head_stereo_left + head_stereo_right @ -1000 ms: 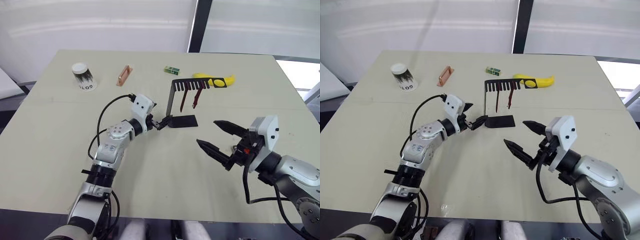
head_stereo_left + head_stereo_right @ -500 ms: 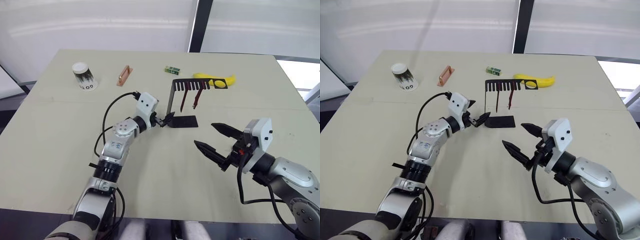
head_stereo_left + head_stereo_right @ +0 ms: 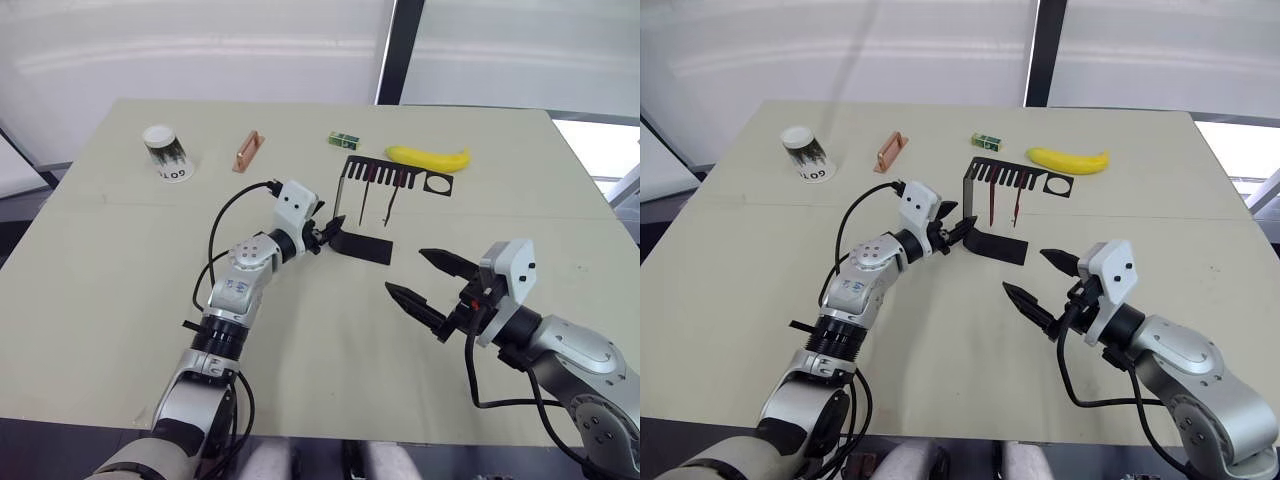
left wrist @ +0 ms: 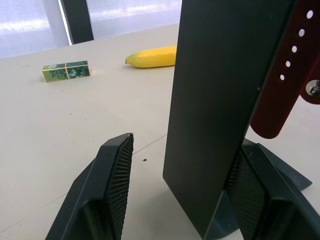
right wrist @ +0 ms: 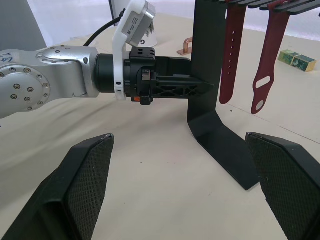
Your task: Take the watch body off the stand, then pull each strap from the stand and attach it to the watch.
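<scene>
Lab test bench — bare table (image 3: 120, 300) | frosted wall panels (image 3: 200, 50)

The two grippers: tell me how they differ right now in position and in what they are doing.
The left gripper is at the stand, with one finger on each side of its black upright, while the right gripper hangs over bare table, nearer the robot, with nothing between its fingers. The left gripper's fingers sit closer together; the right gripper's are spread wide. Both have two black fingers, and both are open.

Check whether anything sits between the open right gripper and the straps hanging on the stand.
Nothing visible does. The right gripper faces the stand across bare table; both straps hang unobstructed. The left gripper straddles the stand's upright from the other side.
</scene>
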